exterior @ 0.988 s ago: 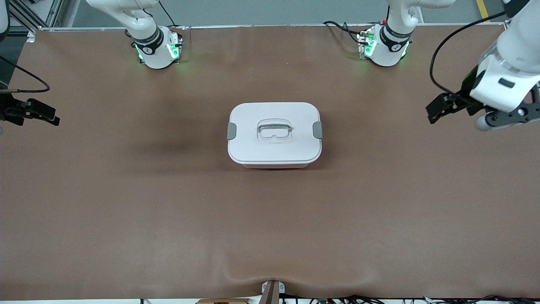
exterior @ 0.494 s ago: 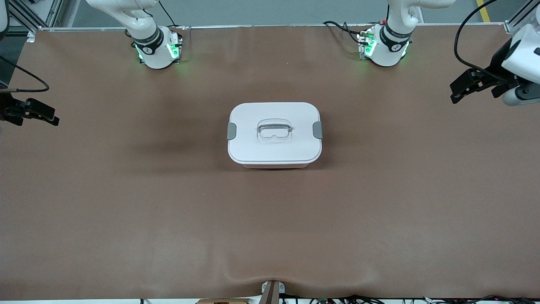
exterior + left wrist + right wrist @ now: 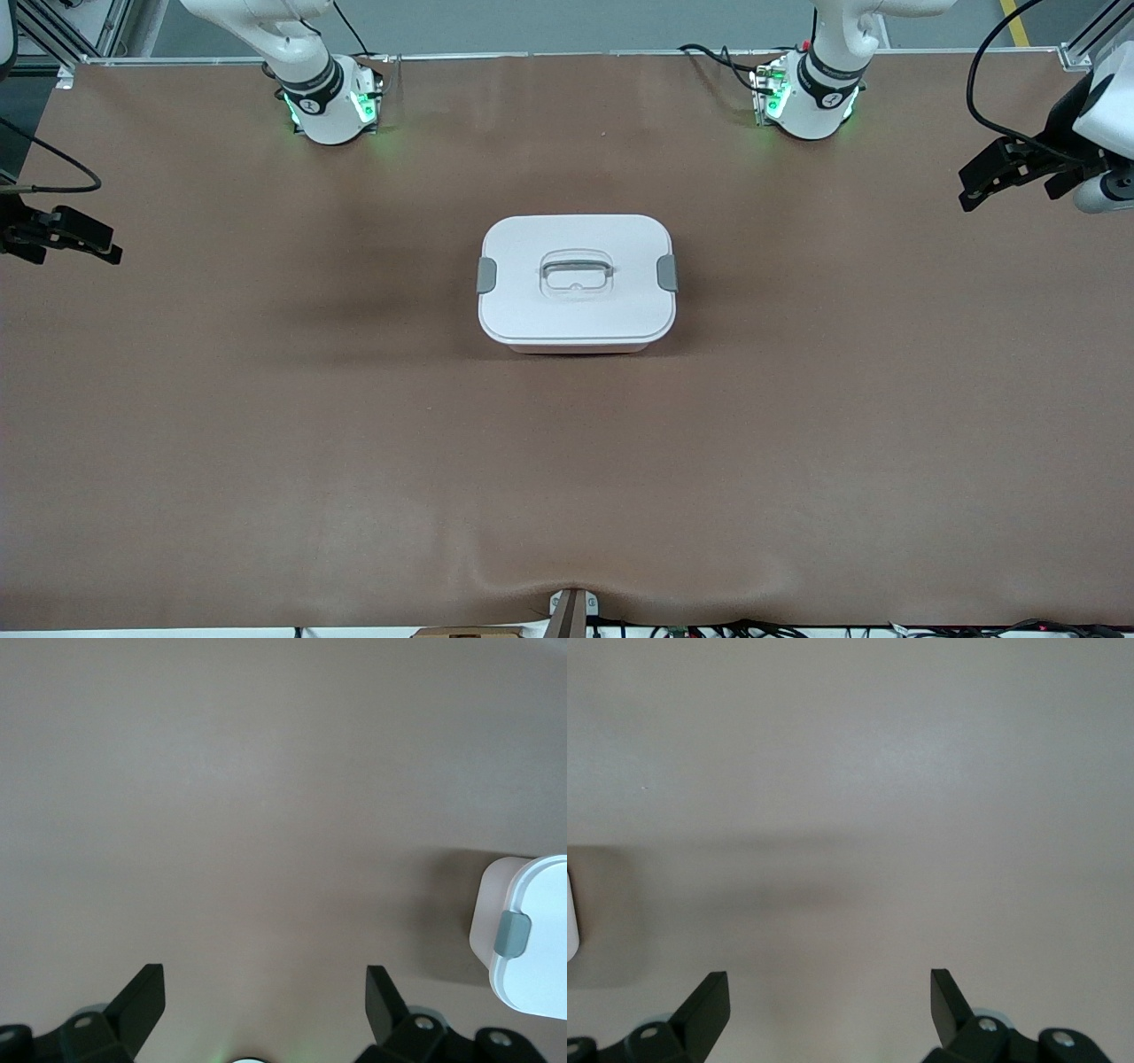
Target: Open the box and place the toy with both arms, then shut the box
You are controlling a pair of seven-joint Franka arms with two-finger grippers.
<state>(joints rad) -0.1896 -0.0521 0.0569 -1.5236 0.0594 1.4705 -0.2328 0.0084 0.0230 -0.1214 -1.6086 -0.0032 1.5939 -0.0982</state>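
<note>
The box [image 3: 577, 283] stands in the middle of the brown table with its white lid on, a grey clip [image 3: 486, 275] at each end and a recessed handle [image 3: 576, 272] in the lid. The toy is out of view. My left gripper [image 3: 985, 180] hangs open and empty over the table's edge at the left arm's end; its wrist view shows the box's end [image 3: 523, 935] with one grey clip. My right gripper [image 3: 93, 244] hangs open and empty over the right arm's end of the table; its wrist view [image 3: 830, 988] shows bare table and a sliver of the box [image 3: 570, 926].
The two arm bases [image 3: 330, 102] [image 3: 808, 96] glow green along the table's top edge. Cables lie by the left arm's base. A small bracket [image 3: 571, 610] sits at the table's near edge.
My left gripper has moved up and away from the box toward its end of the table. The right gripper and the box have stayed put.
</note>
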